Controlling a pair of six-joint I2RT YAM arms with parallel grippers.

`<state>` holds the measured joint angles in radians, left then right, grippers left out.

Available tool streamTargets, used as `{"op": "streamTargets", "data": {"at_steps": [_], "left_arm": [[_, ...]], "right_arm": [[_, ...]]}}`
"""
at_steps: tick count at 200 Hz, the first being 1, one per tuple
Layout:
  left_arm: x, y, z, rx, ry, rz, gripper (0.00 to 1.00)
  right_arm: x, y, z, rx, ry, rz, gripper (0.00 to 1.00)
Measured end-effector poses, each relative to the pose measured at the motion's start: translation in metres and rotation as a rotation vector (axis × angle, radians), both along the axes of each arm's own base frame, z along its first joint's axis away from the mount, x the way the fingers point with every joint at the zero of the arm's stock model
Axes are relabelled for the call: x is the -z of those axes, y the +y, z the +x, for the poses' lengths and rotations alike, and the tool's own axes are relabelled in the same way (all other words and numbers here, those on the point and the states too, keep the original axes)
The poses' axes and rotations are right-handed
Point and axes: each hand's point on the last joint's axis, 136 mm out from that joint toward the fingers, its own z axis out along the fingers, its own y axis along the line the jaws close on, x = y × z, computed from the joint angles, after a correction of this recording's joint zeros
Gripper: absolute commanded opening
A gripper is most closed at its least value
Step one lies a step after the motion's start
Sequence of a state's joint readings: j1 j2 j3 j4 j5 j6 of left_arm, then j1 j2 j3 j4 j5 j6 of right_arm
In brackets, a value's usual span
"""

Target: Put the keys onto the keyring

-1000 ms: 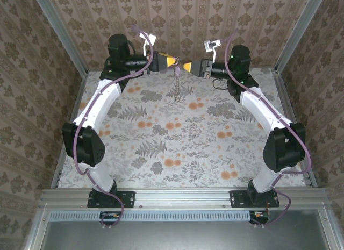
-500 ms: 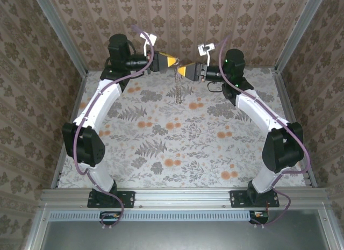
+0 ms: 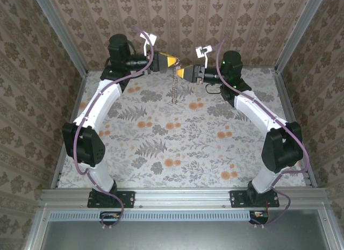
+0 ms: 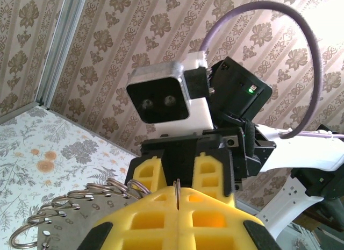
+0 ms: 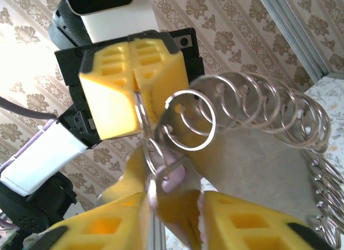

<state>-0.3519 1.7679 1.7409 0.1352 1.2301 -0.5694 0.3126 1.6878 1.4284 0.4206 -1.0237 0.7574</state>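
Note:
The keyring, a flat metal plate with separate metal rings along its edge, hangs from my left gripper high over the back of the table. My left gripper is shut on one thin ring of it, and the other rings curl away to the left. My right gripper faces it almost tip to tip. Between the right gripper's yellow fingers sits the key's pale lilac head, pressed against a small ring just under the left gripper. The row of rings trails off to the right.
The floral table top lies well below both grippers. Patterned walls and metal corner posts close in the back and sides. Both arms arch up from the near rail.
My right gripper has moved left and slightly down, closing up on the left gripper, and its jaws have narrowed. The left gripper and the hanging keyring have stayed in place.

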Motion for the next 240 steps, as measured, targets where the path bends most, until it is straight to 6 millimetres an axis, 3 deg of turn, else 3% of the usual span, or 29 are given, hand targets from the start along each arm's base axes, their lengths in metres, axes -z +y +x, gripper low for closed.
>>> {"op": "streamTargets", "data": {"at_steps": [38, 144, 240], "left_arm": [[0.004, 0.000, 0.003, -0.011, 0.014, 0.000, 0.00], [0.014, 0.002, 0.009, -0.049, 0.035, -0.022, 0.00], [0.018, 0.004, 0.013, -0.088, 0.056, -0.048, 0.00]], "right_arm": [[0.005, 0.000, 0.000, 0.002, 0.005, -0.005, 0.00], [0.005, 0.020, -0.014, -0.046, 0.005, -0.009, 0.00], [0.014, 0.028, -0.008, -0.047, 0.024, -0.022, 0.00]]}}
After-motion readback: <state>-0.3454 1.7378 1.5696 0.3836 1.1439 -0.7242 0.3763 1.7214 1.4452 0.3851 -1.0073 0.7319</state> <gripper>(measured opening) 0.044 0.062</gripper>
